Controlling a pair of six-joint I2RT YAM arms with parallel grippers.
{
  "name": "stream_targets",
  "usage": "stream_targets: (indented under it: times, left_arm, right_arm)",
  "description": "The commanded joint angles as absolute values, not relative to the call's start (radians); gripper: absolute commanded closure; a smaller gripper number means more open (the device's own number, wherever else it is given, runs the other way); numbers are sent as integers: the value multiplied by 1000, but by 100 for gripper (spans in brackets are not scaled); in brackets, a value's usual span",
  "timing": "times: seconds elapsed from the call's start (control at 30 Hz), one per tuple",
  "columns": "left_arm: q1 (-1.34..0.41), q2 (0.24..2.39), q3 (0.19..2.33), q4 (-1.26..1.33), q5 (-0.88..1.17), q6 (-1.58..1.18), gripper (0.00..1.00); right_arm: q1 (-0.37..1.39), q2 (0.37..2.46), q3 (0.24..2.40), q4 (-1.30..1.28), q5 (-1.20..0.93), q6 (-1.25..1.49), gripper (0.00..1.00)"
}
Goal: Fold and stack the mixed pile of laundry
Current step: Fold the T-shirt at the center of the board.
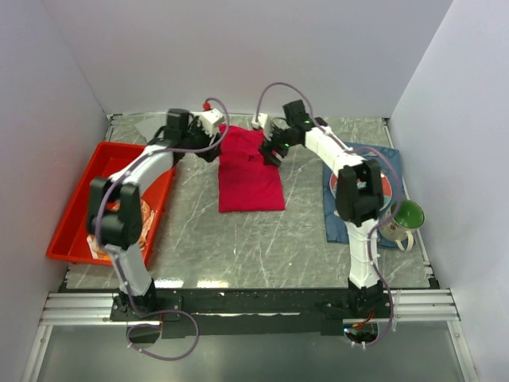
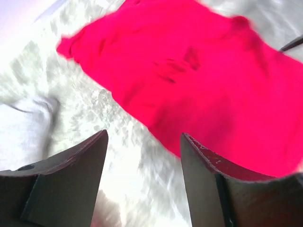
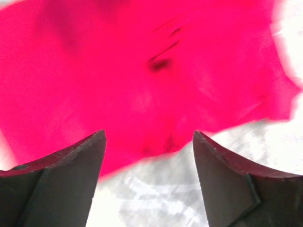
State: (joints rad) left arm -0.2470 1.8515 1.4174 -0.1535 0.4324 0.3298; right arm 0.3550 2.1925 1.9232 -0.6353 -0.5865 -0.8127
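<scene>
Fingers of the left gripper and right gripper stand apart, holding nothing, near the far corners of the crimson-magenta shirt. It lies flat in the worktop's middle.

Crimson shirt lies flat, folded roughly rectangular

No text, label, brand, number or sign can be read in any view. The flat crimson-magenta cloth shirt carries a small dark mark near its middle, but it is too blurred in both wrist views to make out as letters.
</scene>
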Motion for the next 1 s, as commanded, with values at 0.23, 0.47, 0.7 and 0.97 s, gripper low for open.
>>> stream_targets:
  times: [0.23, 0.47, 0.7, 0.97]
  left_arm:
    - [-466, 1614, 1042, -264, 620, 730, 32]
    - [-517, 1732, 1032, -224, 496, 718, 32]
    - [-511, 1815, 1063, -241, 422, 750, 33]
    - [-506, 1815, 1066, -230, 383, 730, 37]
  right_arm:
    - [379, 1829, 1356, -810, -756, -1462, 9]
    - [448, 1855, 1284, -586, -628, -1272, 12]
    - [489, 1884, 1246, -508, -509, -1204, 18]
    - [508, 1907, 1243, -546, -482, -1171, 29]
